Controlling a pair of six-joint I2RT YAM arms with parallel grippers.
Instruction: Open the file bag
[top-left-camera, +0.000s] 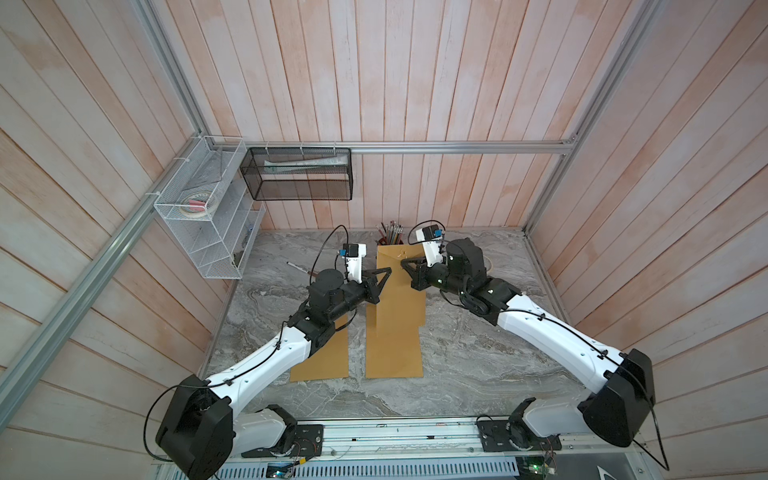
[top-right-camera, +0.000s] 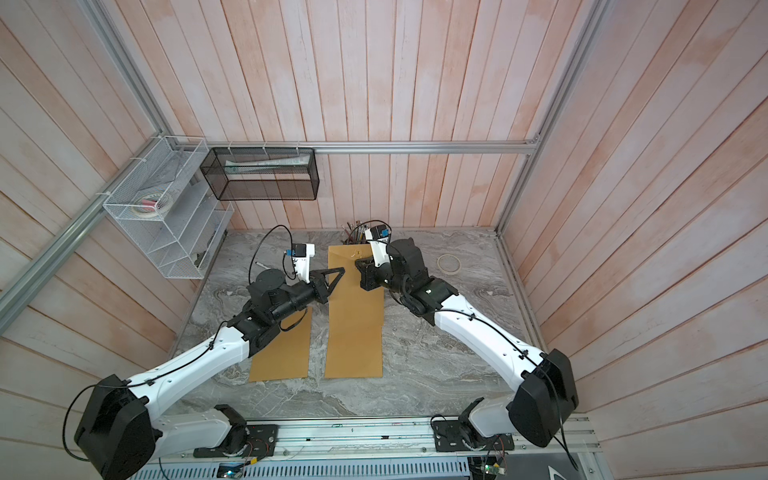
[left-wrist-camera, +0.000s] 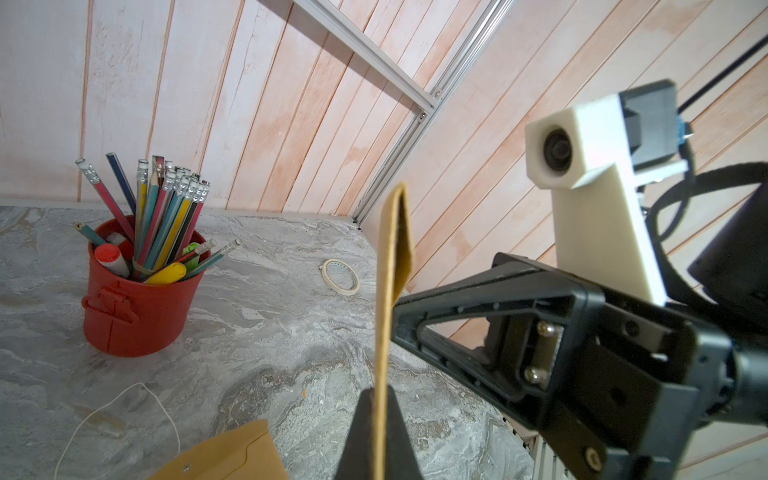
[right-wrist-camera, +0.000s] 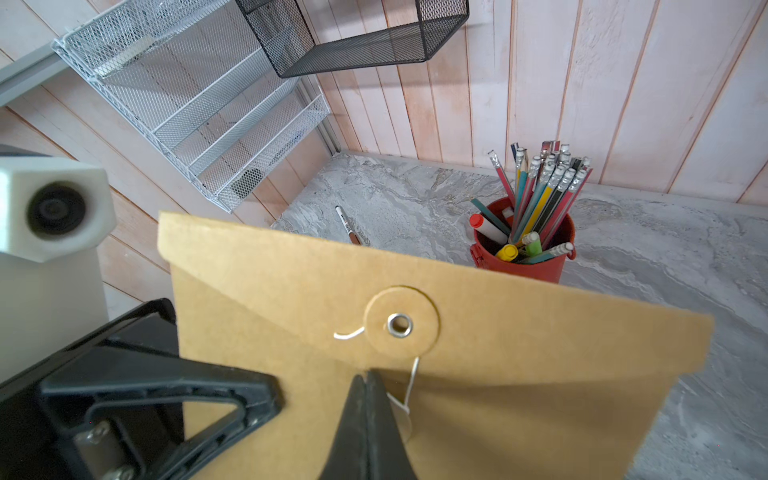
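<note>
On a marble tabletop (top-left-camera: 478, 353) in a panelled booth, the left gripper (left-wrist-camera: 376, 390) pinches the file bag (top-left-camera: 395, 332) by its lifted far end. The right gripper (right-wrist-camera: 368, 376), closed tight at the tip of the flap (right-wrist-camera: 457, 299), would do best to peel slowly.

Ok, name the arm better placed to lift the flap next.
Right. The right gripper, shut, sits at the flap tip beside the string; the left gripper is clamped on the file bag edge, holding it up.

- Bright, even, diffuse light fills every view.
- A soft shadow falls on the grey marbled tabletop (left-wrist-camera: 286, 386) below the black left gripper (left-wrist-camera: 379, 399).
- Pink wooden wall planks (top-left-camera: 83, 124) bow at the frame edges.
- The black right gripper (right-wrist-camera: 367, 376) blurs near its lens.
</note>
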